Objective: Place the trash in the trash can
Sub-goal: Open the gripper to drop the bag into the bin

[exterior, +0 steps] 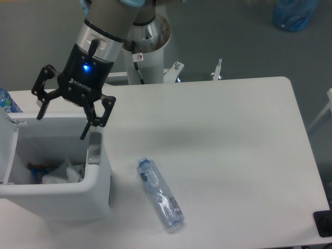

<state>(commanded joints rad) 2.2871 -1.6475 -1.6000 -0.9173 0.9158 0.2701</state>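
The white trash can (96, 179) stands at the table's left front, with a grey strip on its right rim. A crumpled translucent-white wrapper (61, 174) lies inside it. My gripper (61, 125) hangs open and empty just above the can's back part, fingers pointing down. The crushed clear bluish bottle (160, 193) lies flat on the table to the right of the can, cap end toward the back left, well apart from the gripper.
The white table (218, 135) ends at its right edge near x 600. A large blue water jug (294, 13) stands on the floor at the back right. The arm's white pedestal (150, 52) stands behind the table. A blue-labelled item (6, 101) shows at the left edge.
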